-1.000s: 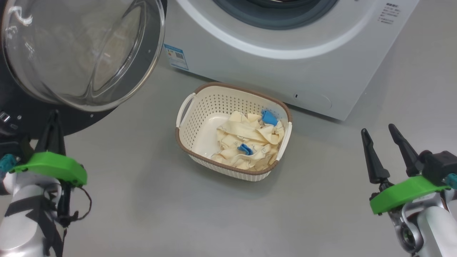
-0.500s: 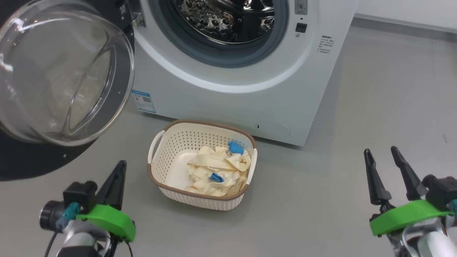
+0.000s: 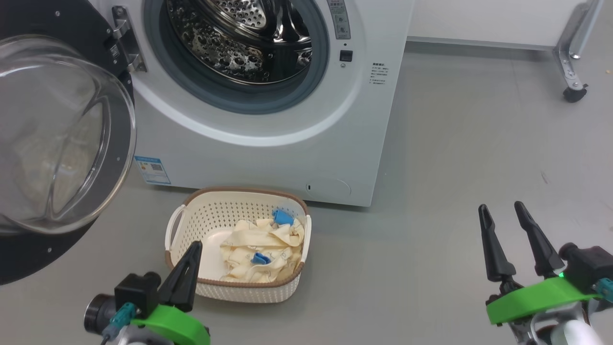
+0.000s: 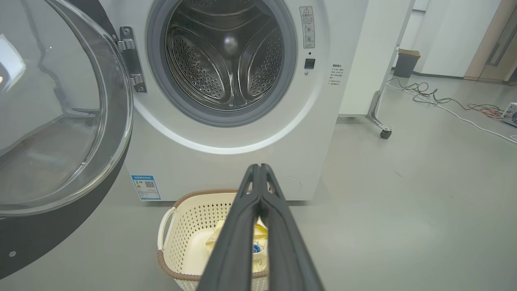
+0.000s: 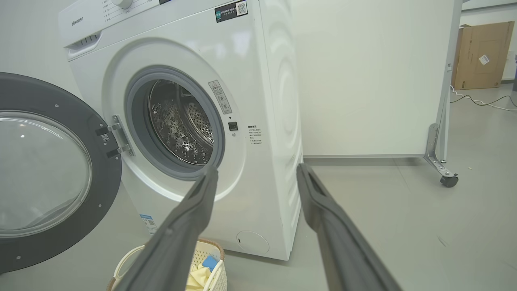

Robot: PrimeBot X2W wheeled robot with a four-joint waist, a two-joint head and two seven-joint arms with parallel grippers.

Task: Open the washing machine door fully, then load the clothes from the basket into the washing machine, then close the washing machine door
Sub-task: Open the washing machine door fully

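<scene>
The white washing machine (image 3: 268, 143) stands with its steel drum (image 3: 239, 43) exposed. The washing machine door (image 3: 57, 139) is swung wide to the left, its glass bowl facing me. On the floor in front sits the basket (image 3: 206, 215), with the cream clothes (image 3: 261, 249) and their blue cuffs piled in its right half. My left gripper (image 3: 195, 246) is shut and empty, its tip over the basket's near left rim. In the left wrist view the left gripper (image 4: 258, 165) points above the basket (image 4: 181, 226). My right gripper (image 3: 500, 206) hangs open and empty, far right of the basket.
A white partition on a castor leg (image 3: 572, 91) stands right of the machine. Cables (image 4: 444, 101) trail across the floor behind it, near a dark bin (image 4: 406, 62). A cardboard box (image 5: 482, 54) leans at the far back. Bare grey floor lies between basket and right gripper.
The head camera has tilted up, so the drum opening now shows. My left gripper has moved from beside the door to the basket's near left edge, still shut. The right gripper stays open.
</scene>
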